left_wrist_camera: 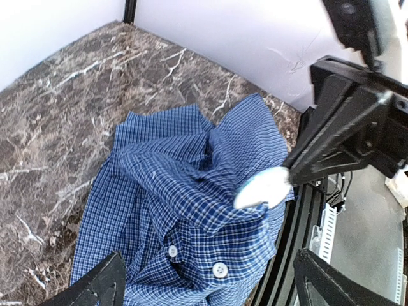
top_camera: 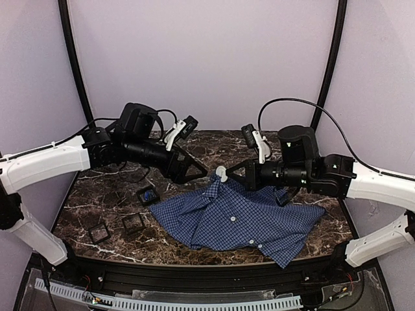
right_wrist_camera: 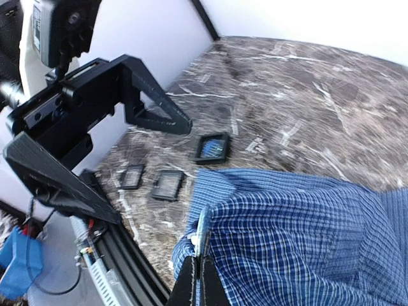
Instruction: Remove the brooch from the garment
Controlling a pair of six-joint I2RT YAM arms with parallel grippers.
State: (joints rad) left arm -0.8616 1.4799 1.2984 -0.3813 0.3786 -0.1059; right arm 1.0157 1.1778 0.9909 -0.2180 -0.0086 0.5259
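Observation:
The garment [top_camera: 241, 219], a blue-and-white checked shirt with white buttons, lies crumpled on the marble table [top_camera: 194, 144]. Its collar end is pulled up off the surface. The brooch [top_camera: 221, 173], a pale round disc, sits at that raised corner, and my right gripper [top_camera: 226, 173] is shut on it. In the right wrist view the brooch [right_wrist_camera: 204, 229] shows edge-on above the shut fingertips [right_wrist_camera: 191, 287], with fabric against it. My left gripper [top_camera: 198, 170] hangs just left of the brooch, open and holding nothing. From the left wrist, the brooch [left_wrist_camera: 262, 188] lies beyond my open left gripper [left_wrist_camera: 213, 288], over the shirt [left_wrist_camera: 172, 210].
Three small black square boxes [top_camera: 148, 195] [top_camera: 133, 223] [top_camera: 98, 231] lie on the table left of the shirt; the nearest to the shirt holds something blue [right_wrist_camera: 212, 146]. A black rail [top_camera: 194, 275] runs along the table's near edge. Pale walls enclose the sides and back.

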